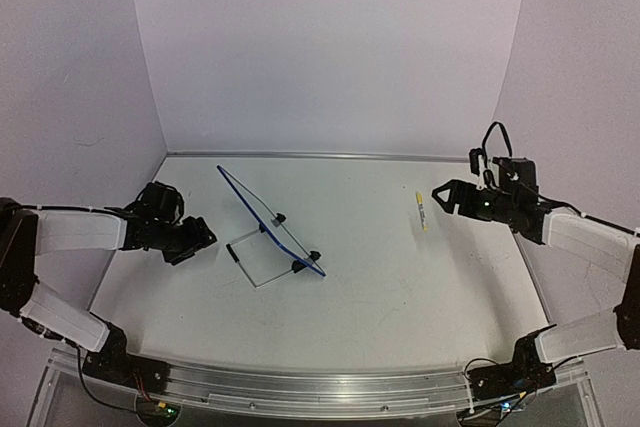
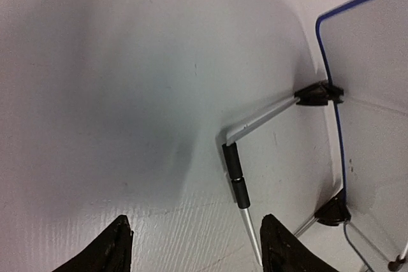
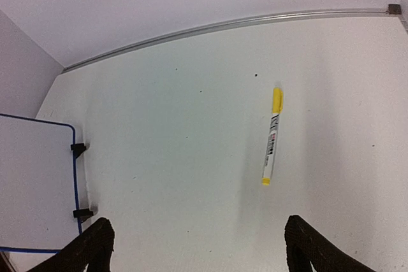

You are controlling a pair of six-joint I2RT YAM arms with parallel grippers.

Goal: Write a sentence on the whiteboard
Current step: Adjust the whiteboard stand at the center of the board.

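Left claw [image 2: 196,240] and right claw [image 3: 199,237] spread, holding nothing.
The whiteboard [image 1: 270,222] stood tilted on its wire stand [image 2: 264,118] near the left claw; a yellow marker [image 3: 271,138] lay on the table [image 1: 380,287] near the right.

The whiteboard [image 1: 266,213] stands left of centre on the desk [image 1: 400,277], propped at a slant on its wire stand [image 2: 261,118]. It is small, rectangular and white, with rounded corners and a thin dark blue rim [image 3: 74,176]. Two black clip feet [image 2: 319,92] grip its lower edge where it meets the desk. Its plain white face turns toward the desk's right side, and its back and stand toward the left.
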